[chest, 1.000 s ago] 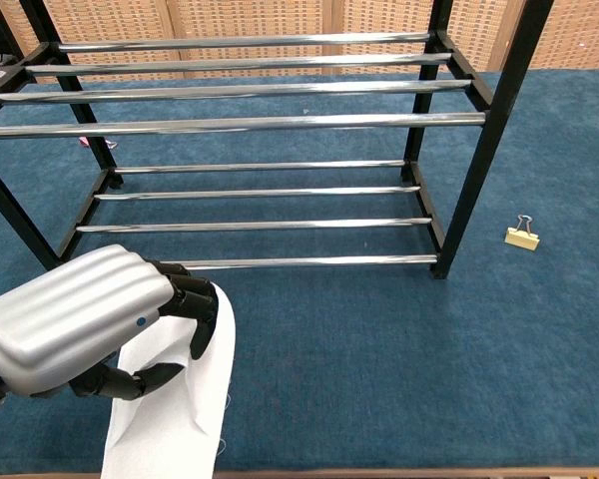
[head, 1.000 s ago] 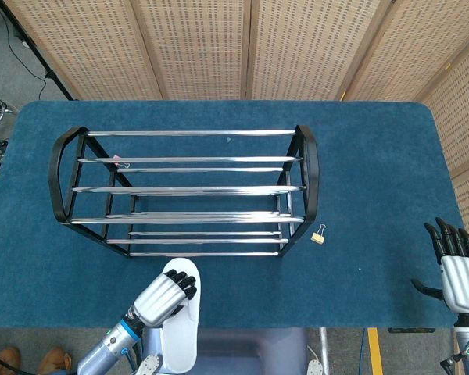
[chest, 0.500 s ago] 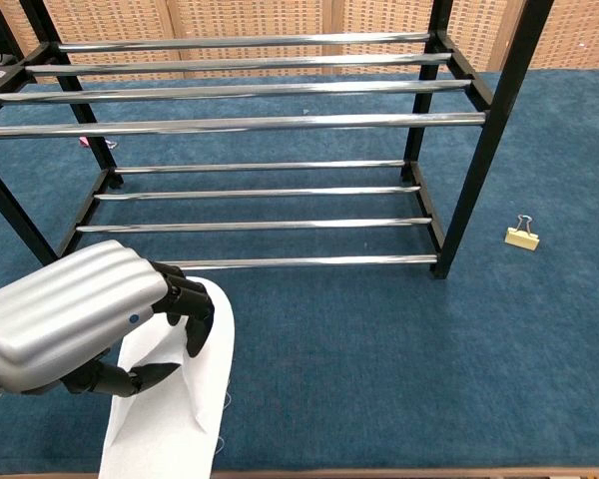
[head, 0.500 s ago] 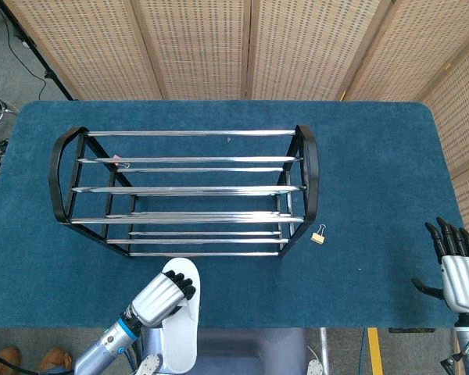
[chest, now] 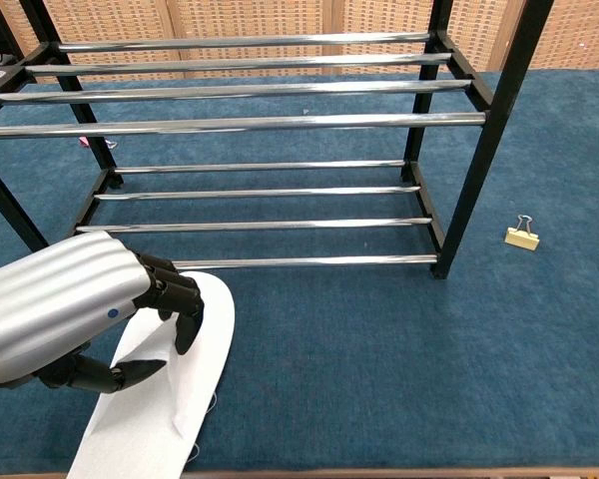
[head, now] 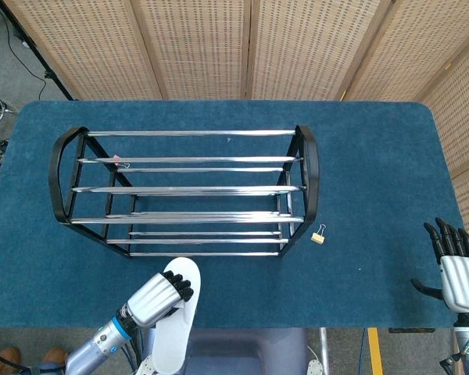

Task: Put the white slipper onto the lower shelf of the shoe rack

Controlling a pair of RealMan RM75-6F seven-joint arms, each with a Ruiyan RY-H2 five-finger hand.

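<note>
The white slipper is held up over the table's front edge, toe toward the rack and heel hanging past the edge to the left. My left hand holds it near the toe, fingers over the top and thumb along its left side. Just beyond it stands the black and chrome shoe rack, its lower shelf bars bare. My right hand hovers open at the front right corner, far from the slipper, and shows only in the head view.
A small binder clip lies on the blue table cloth right of the rack's right end frame. Woven screens stand behind the table.
My left hand has drifted slightly left and toward the front edge. The slipper's heel has swung left. The right hand has not moved.
</note>
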